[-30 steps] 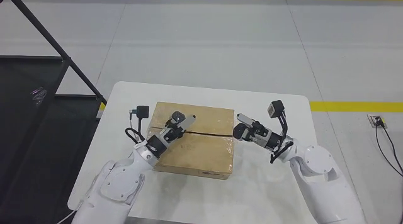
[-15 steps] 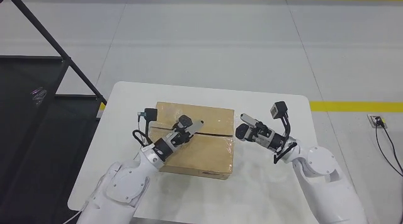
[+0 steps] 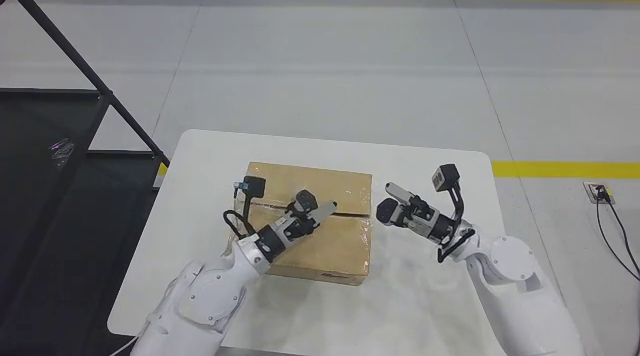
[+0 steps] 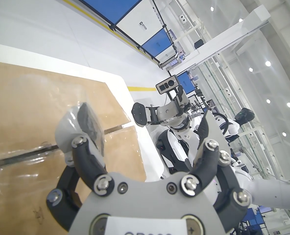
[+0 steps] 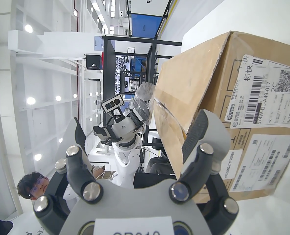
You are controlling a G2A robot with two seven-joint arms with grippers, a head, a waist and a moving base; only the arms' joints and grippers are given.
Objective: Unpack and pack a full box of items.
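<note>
Currently left claw is apart, low over the box top, one finger at the centre seam. Right claw is also apart, just beside the box's right end. Box is closed, flaps down, sitting mid-table.

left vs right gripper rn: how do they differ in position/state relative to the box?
Left gripper sits over the box top, at the centre seam; right gripper is off the box, beside its end, above the table. Left gripper has one finger down at the taped seam; right gripper has one finger by the end's top edge, contact unclear. Shared: both open, both holding nothing.
</note>
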